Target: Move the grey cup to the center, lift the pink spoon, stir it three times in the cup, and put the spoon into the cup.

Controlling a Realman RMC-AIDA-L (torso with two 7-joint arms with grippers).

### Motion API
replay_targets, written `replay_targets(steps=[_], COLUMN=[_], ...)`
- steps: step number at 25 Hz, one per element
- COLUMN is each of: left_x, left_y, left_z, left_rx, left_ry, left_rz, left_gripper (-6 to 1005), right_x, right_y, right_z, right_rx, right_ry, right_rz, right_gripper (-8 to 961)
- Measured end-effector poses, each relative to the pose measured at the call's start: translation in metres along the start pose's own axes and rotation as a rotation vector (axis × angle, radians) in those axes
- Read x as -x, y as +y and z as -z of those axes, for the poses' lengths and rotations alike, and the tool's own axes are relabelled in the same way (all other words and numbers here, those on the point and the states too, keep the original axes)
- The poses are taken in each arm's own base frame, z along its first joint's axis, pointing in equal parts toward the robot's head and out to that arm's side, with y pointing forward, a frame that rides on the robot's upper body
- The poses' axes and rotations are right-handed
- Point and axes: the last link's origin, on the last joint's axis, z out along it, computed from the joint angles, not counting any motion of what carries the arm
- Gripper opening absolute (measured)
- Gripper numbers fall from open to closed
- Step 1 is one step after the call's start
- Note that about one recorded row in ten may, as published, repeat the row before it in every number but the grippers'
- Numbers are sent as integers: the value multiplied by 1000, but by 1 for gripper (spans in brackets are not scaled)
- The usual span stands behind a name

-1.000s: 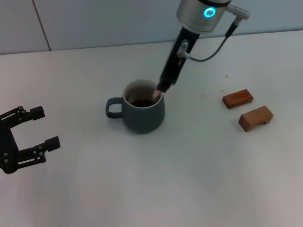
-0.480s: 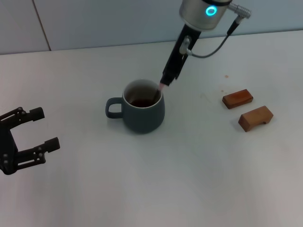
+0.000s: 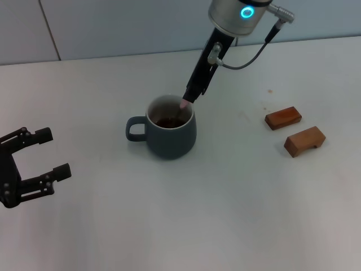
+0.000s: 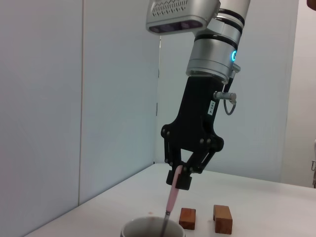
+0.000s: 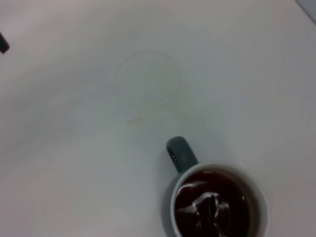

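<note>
The grey cup stands mid-table with its handle toward my left and dark liquid inside. My right gripper hangs just above the cup's far right rim, shut on the top of the pink spoon. The spoon hangs steeply, its bowl dipped in the liquid. In the left wrist view the right gripper pinches the pink spoon above the cup rim. The right wrist view shows the cup from above, the spoon's bowl in rippled liquid. My left gripper is open and empty at the near left.
Two brown wooden blocks lie on the table to the right of the cup. A faint ring mark shows on the table beyond the cup's handle. A pale wall runs along the table's far edge.
My right gripper has shifted a little left and back over the cup, carrying the spoon's handle from the right rim toward the middle. The cup and left arm have not moved.
</note>
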Motion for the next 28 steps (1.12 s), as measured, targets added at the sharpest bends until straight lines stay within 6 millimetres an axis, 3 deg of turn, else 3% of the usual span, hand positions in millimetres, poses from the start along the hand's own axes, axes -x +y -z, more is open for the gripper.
replay_targets(steps=[7, 12, 17, 22, 24, 25, 28], left_x=[0, 0, 0, -3, -5, -6, -7], left_y=[-1, -1, -2, -5, -8, -8, -10], left_z=[0, 0, 0, -4, -6, -7, -9], left_rx=[0, 0, -6, 0, 9, 12, 19], left_ry=[-1, -1, -6, -7, -16, -20, -26], left_rz=[-2, -2, 0, -2, 10, 11, 16], left_gripper=[829, 829, 829, 829, 829, 829, 829], right_x=[-4, -11, -25, -65, -97, -97, -131], right_y=[5, 0, -6, -8, -8, -8, -8], right_z=[-9, -10, 2, 8, 3, 3, -4], right_rx=[16, -30, -33, -45, -26, -26, 28], right_ry=[27, -67, -315, -620, -752, -752, -862], right_rz=[1, -8, -18, 1, -30, -30, -110], right_gripper=[121, 129, 333, 567, 591, 603, 639])
